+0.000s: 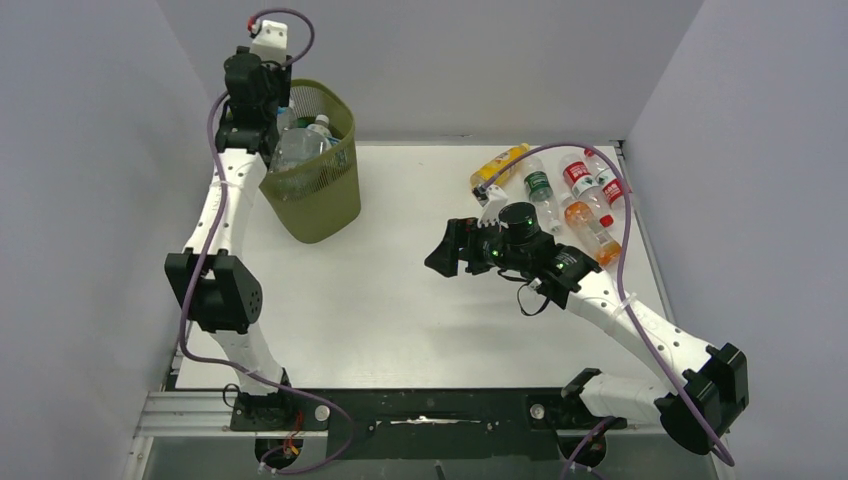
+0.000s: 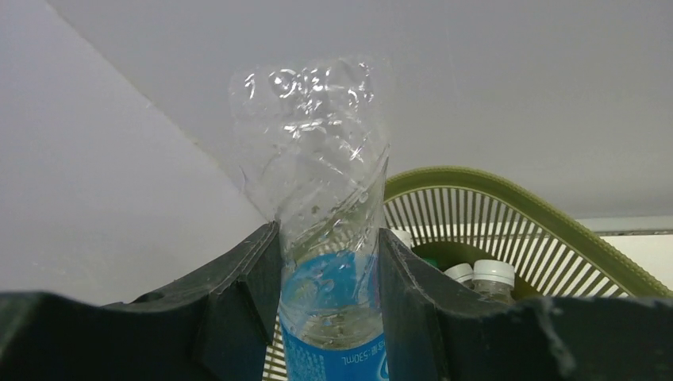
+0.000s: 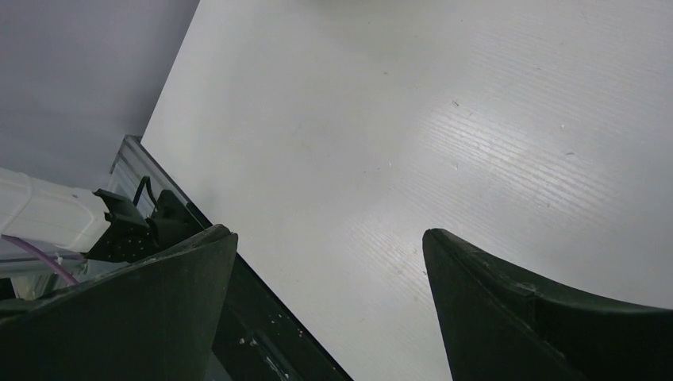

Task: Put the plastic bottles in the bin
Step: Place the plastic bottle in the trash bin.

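Left jaws clamp a crumpled clear blue-labelled plastic bottle [image 2: 329,238] over the olive-green mesh bin [image 2: 476,226]: light, thin-walled, likely slippery, best held mid-body. Right jaws stand open, empty.

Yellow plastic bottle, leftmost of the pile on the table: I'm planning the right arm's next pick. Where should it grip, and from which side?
Probably mid-body, from straight above, jaws across its long axis. The yellow plastic bottle lies flat and slanted; its left flank is free, while a clear green-labelled bottle lies close on its right.
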